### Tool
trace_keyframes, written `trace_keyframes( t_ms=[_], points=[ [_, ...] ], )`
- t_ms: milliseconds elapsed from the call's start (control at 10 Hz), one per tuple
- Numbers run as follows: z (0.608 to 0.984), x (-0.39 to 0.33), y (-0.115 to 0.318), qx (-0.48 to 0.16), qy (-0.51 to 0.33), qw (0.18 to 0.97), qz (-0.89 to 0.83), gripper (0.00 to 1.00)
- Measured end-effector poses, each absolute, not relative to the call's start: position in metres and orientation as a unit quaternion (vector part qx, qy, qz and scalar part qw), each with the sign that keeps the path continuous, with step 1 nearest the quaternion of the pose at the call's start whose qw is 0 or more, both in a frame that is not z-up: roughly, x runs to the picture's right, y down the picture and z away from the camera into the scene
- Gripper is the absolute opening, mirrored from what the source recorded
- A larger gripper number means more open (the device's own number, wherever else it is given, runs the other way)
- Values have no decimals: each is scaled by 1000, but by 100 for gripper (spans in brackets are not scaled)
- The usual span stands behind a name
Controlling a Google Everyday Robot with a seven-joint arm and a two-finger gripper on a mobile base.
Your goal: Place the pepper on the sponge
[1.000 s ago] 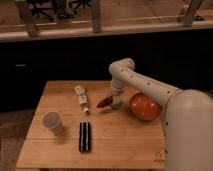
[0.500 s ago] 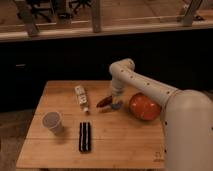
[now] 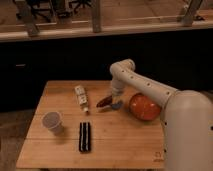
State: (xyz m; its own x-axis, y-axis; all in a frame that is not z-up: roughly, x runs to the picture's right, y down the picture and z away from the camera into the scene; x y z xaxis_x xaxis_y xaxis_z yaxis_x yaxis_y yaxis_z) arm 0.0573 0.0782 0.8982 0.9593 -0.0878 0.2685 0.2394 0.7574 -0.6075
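Observation:
A small dark red-brown pepper (image 3: 104,102) lies near the middle of the wooden table (image 3: 60,145), pointing up toward the right. Its right end is at my gripper (image 3: 114,99), which reaches down from the white arm (image 3: 142,85). Just right of the pepper, under the gripper, a bit of the light-blue sponge (image 3: 117,105) shows. The gripper hides most of the sponge. Whether the pepper touches the sponge is not visible.
A round orange-red bowl (image 3: 144,106) sits right of the gripper. A small white bottle (image 3: 81,97) lies left of the pepper. A black ridged block (image 3: 85,136) and a white cup (image 3: 52,121) are at the front left. The robot's white body (image 3: 187,135) fills the right.

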Motion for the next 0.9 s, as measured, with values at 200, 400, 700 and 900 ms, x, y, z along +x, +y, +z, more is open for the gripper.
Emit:
trace_keyframes(
  t_ms=[200, 400, 700, 900],
  points=[
    [899, 57, 77, -336, -114, 931, -87, 19],
    [901, 57, 77, -334, -116, 931, -86, 22],
    [903, 57, 77, -334, -119, 931, -85, 26],
    [904, 57, 76, -333, -121, 931, -84, 33]
  ],
)
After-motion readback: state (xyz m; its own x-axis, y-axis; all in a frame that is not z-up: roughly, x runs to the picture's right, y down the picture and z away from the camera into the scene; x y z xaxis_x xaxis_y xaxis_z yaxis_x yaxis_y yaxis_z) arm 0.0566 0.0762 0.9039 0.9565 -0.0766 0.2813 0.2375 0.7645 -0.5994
